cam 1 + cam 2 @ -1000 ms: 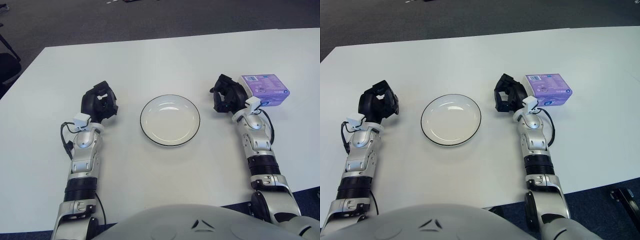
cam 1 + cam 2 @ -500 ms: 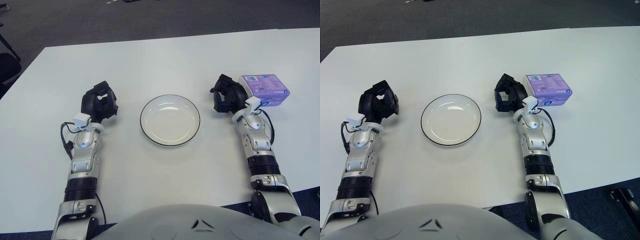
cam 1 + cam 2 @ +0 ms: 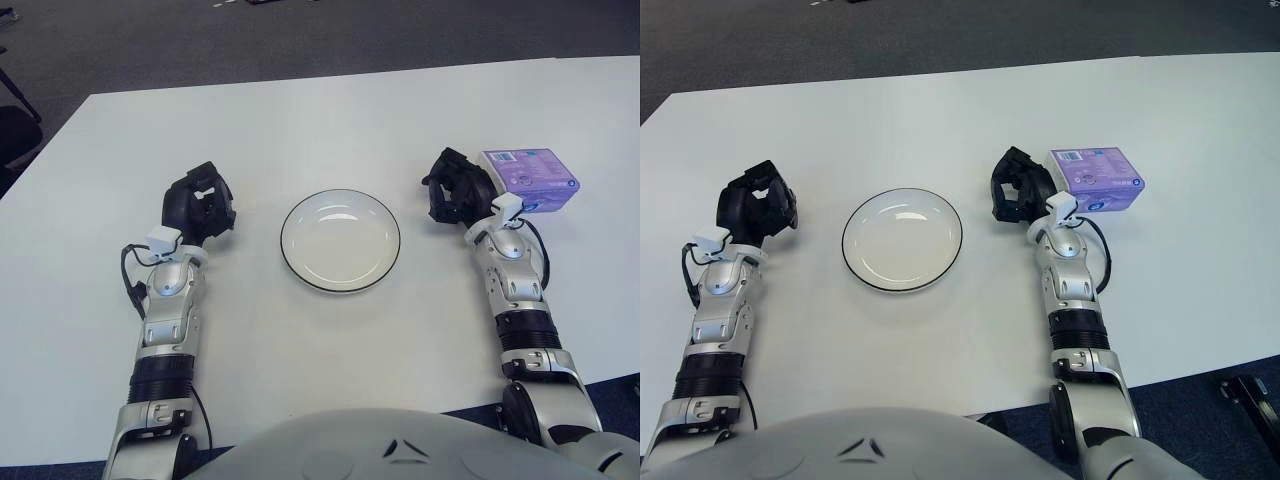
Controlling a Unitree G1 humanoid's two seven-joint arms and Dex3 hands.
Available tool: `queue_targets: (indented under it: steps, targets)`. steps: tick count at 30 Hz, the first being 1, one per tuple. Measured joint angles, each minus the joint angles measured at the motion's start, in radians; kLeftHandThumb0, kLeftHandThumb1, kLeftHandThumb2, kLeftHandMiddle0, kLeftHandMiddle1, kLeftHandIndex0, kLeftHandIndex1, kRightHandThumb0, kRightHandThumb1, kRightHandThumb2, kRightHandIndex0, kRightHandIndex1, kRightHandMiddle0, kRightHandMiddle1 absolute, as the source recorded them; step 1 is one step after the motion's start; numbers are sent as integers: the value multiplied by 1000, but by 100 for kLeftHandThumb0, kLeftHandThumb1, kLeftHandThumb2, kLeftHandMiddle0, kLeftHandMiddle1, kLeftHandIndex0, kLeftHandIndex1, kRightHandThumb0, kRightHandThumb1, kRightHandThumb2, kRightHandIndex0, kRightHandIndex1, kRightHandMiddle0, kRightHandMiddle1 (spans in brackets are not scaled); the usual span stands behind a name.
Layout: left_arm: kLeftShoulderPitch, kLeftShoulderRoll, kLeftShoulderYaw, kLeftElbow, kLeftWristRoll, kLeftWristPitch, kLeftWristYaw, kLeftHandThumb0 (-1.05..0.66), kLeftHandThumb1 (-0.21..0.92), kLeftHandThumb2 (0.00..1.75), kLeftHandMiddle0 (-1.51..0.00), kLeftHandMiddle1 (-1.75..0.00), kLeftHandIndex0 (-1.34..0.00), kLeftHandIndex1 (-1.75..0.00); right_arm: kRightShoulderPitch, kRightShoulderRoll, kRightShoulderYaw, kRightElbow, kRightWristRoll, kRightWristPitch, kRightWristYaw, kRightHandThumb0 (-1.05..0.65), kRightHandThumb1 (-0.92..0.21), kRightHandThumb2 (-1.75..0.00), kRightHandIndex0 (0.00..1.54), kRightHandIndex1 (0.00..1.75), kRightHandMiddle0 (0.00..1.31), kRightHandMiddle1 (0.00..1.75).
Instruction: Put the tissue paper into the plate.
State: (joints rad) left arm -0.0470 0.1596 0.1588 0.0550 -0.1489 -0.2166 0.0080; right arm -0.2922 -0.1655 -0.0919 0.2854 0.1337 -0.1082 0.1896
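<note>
Mount: both eyes sit in my head, side by side, above my own chest.
Facing: forward and down onto the white table (image 3: 300, 100), with dark floor beyond its far edge.
Nearness: close enough that both of my forearms fill the lower half.
Shared: the plate (image 3: 340, 240), my left hand (image 3: 200, 205), my right hand (image 3: 455, 190) and the purple tissue pack (image 3: 1096, 179) appear in both.
Offset: my right eye shows everything shifted leftward.
</note>
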Motion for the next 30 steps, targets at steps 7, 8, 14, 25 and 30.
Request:
queue_targets:
  steps: [7, 8, 14, 25, 30]
  targets:
    - [0, -3, -2, -1, 0, 3, 1, -42, 69, 96, -137, -175, -107, -175, 17, -2, -10, -64, 2, 49, -4, -14, -41, -118, 71, 175, 41, 167]
    - [0, -4, -2, -1, -1, 3, 1, -42, 69, 96, -137, -175, -106, -175, 20, -1, -11, -73, 2, 53, -4, -9, -38, -123, 69, 175, 41, 166]
    - [0, -4, -2, -2, 0, 5, 2, -42, 69, 96, -136, -175, -107, -175, 29, -1, -16, -103, 3, 59, -4, -2, -34, -128, 63, 175, 39, 167]
    - [0, -4, -2, -2, -1, 8, 3, -42, 69, 96, -137, -175, -107, -175, 33, -10, -14, -171, -24, 92, -41, -1, -38, -125, 56, 175, 35, 172]
    - [0, -4, -1, -2, -1, 8, 3, -43, 69, 96, -137, -175, -107, -175, 42, -11, -6, -229, -47, 137, -65, -1, -42, -121, 52, 174, 32, 174]
